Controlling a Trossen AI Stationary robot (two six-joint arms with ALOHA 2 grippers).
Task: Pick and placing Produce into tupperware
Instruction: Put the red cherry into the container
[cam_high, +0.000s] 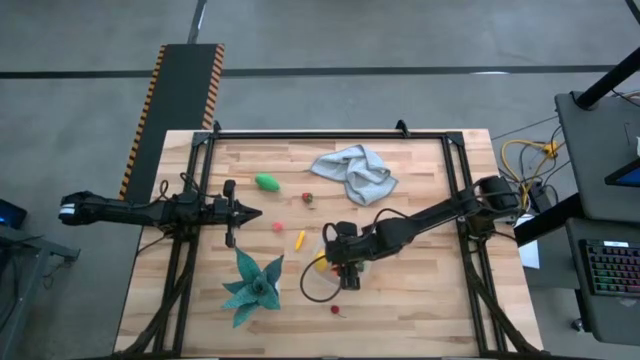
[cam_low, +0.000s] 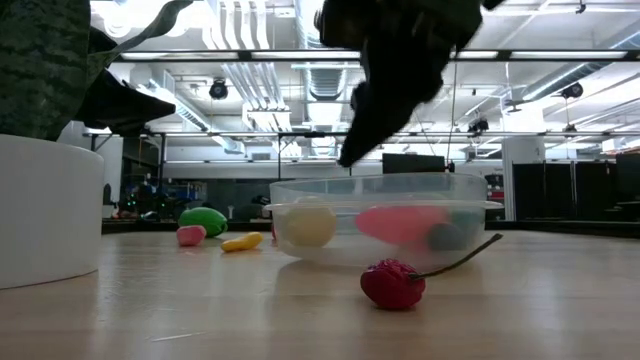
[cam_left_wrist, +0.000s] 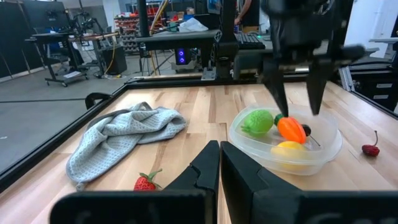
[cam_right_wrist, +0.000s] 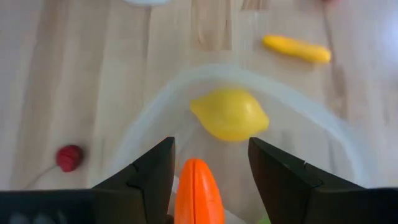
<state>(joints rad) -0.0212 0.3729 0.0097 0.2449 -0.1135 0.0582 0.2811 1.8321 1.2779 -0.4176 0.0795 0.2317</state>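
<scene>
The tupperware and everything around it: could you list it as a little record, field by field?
tupperware: clear, round, on the table
inside it: lemon, orange carrot, green piece
right gripper: open, above the carrot
left gripper: shut, waiting apart
still outside: cherry, strawberry, yellow banana
also there: cloth, teal plant

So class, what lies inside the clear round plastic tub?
In the clear round plastic tub: a green piece, an orange carrot, a yellow lemon and something dark, partly covered. The right gripper hangs open above.
</scene>
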